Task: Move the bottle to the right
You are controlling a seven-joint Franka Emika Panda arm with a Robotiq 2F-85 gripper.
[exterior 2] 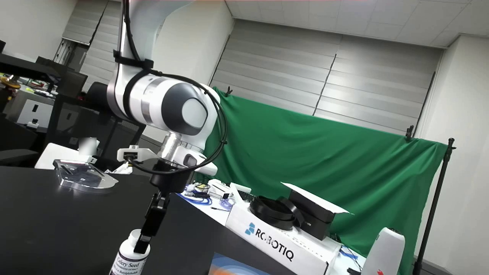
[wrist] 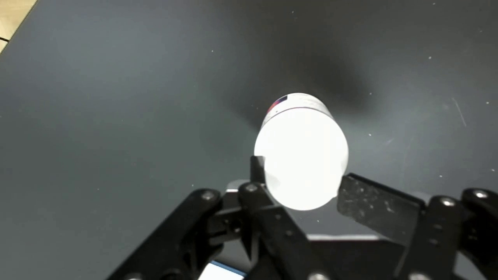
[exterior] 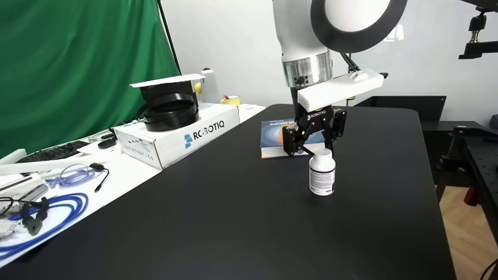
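Note:
The bottle (exterior: 322,175) is small and white with a dark-edged printed label. It stands roughly upright in front of the book. In an exterior view its lower end is cut off by the frame's bottom edge, and its label lettering (exterior 2: 128,263) shows. My gripper (exterior: 321,151) points down at the bottle's top, with one finger on each side of the cap. In the wrist view the bottle (wrist: 301,151) shows from above, and both fingertips of the gripper (wrist: 300,181) touch the cap's sides. I cannot tell whether the bottle's base touches the table.
A blue-and-orange book (exterior: 271,136) lies behind the bottle, partly hidden by the gripper. A white Robotiq box (exterior: 183,140) and cables (exterior: 74,210) are on the white surface beside the black table (exterior: 218,217). A clear plate (exterior 2: 84,177) lies at the table's far side.

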